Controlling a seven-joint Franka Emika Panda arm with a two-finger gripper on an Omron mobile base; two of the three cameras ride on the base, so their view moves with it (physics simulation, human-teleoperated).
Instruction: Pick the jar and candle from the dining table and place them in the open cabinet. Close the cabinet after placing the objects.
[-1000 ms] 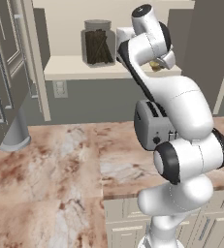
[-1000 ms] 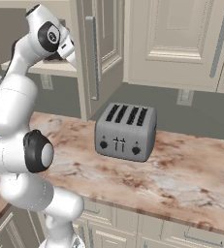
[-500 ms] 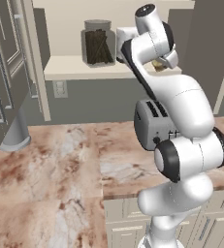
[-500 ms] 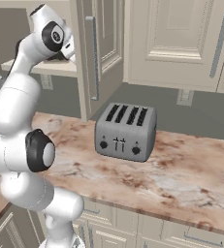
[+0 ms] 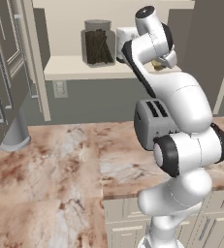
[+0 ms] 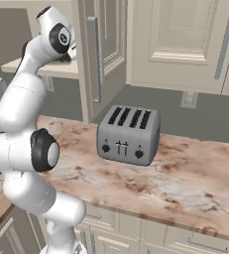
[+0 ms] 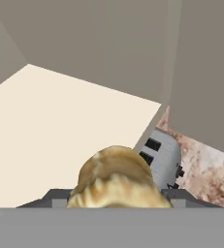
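**Candle in the tool at the shelf, jar already inside**

The cabinet (image 5: 65, 24) stands open, its pale shelf (image 5: 79, 71) bare along the front edge. The right base view adds what the left one lacks: the open right door (image 6: 103, 44) seen edge-on with its long vertical bar handle, swung out just beside the arm's hand.

Below the cabinet runs the marbled counter (image 5: 50, 184). The arm (image 5: 181, 101) rises from in front of it and reaches up and back, with its hand over the right part of the shelf.

On the counter sits a grey four-slot toaster (image 6: 129, 135). The right base view shows it whole, with its front knobs, while in the left base view the arm covers much of it. The hand view looks down past the shelf edge onto its slots.

The jar (image 5: 98, 43) stands upright on the shelf, long axis vertical and lid up, well to the left of the hand. The dark sticks inside stand on end, some leaning slightly. It is clear in the left base view.

The candle (image 7: 114, 174) is in the cabinet, over the right part of the shelf. The tool (image 7: 116, 194) is closed on it, with a dark tip pressed to either side. In the hand view it is a rounded yellow lump, seen too close to tell which way its axis runs or whether it touches the shelf. In the left base view it is a small yellow spot under the hand.
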